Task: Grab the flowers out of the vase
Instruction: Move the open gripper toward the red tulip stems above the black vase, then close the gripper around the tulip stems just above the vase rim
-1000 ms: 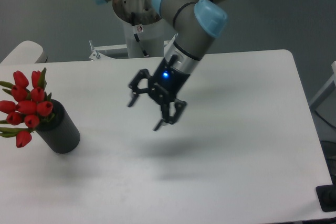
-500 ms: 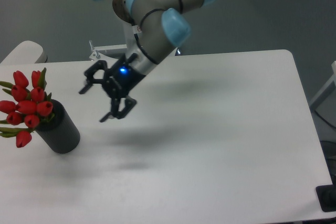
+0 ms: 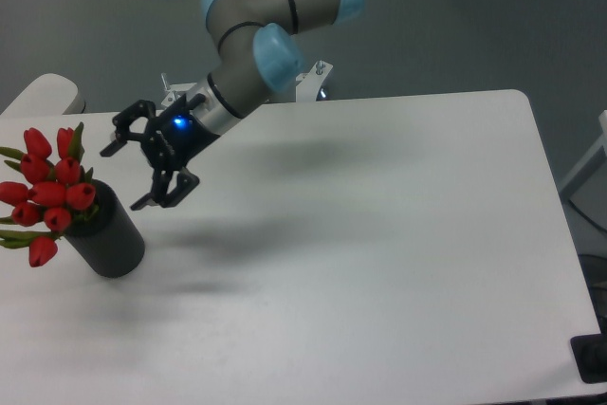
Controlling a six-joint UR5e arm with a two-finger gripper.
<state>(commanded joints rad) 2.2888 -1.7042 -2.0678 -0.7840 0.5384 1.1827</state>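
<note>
The flowers (image 3: 45,192), a bunch of red tulip buds with green leaves, stand in the dark grey-black vase (image 3: 109,239) at the left edge of the white table (image 3: 379,234). The buds lean out to the left over the rim. My gripper (image 3: 128,175) hangs in the air just right of the flowers, pointing left toward them. Its two black fingers are spread wide and hold nothing. A blue light glows on its wrist.
The robot base (image 3: 251,54) stands behind the table's back edge. A pale rounded object (image 3: 43,97) sits beyond the table's far left corner. A dark object (image 3: 593,358) sits at the lower right by the table's edge.
The gripper has swung left across the table from the middle to just beside the flowers, staying open. The flowers and vase have not moved.
</note>
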